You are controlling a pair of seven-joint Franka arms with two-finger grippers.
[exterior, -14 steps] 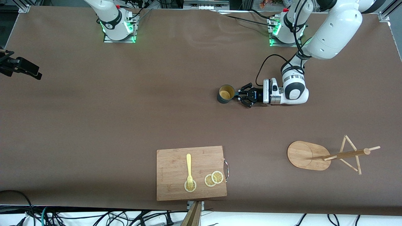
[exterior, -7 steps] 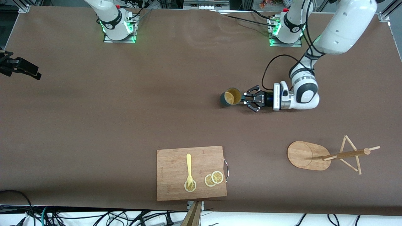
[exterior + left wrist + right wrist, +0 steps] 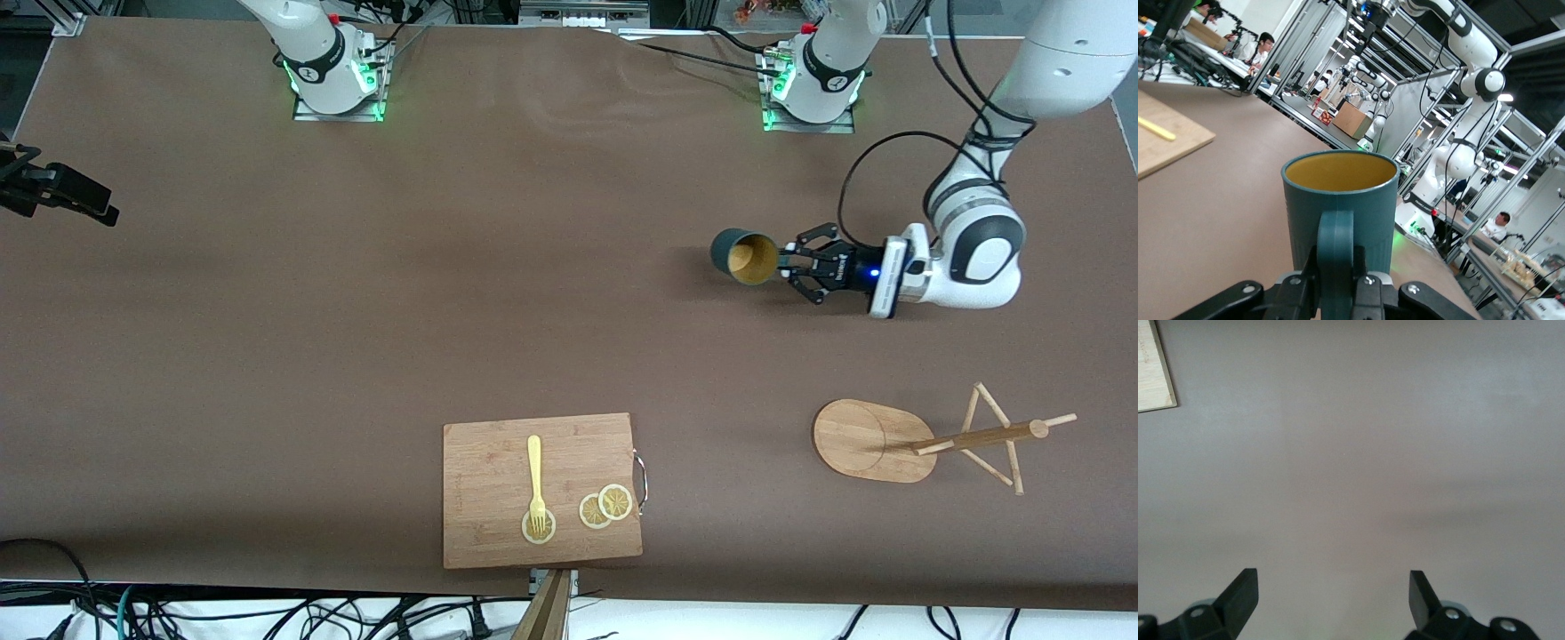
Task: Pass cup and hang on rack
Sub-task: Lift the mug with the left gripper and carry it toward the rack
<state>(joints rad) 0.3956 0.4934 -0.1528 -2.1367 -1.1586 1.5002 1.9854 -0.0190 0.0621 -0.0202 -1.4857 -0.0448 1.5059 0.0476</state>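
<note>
Since a second ago the left arm has swung toward its own end of the bench, carrying the cup (image 3: 745, 256) with it and tipping it from nearly upright to lying on its side in the air, its yellowish mouth now turned toward the front camera. Nothing else has shifted.

The brown bench (image 3: 267, 356) fills the front view. On it, close to the front camera, lies a rectangular wooden cutting board (image 3: 498, 524) with a small metal handle on one edge. Toward the left arm's end stands the rack (image 3: 925, 442), its flat oval base on the bench and its post topped by thin pegs; it is well apart from the cup and nearer to the front camera than the spot the cup hangs over.

The left end effector (image 3: 787, 264) is over bare bench, roughly between the left arm's base and the rack. Its fingers are pressed together on the cup's small loop handle, as the left wrist view shows, where the teal cup (image 3: 1340, 210) sits just ahead of the left end effector (image 3: 1336, 283).

The right end effector (image 3: 1331, 590) waits with its fingers spread wide over bare bench, holding nothing.

On the board lie a yellow fork (image 3: 535, 476) and three lemon slices (image 3: 605, 506), the fork's tines resting on one slice.
</note>
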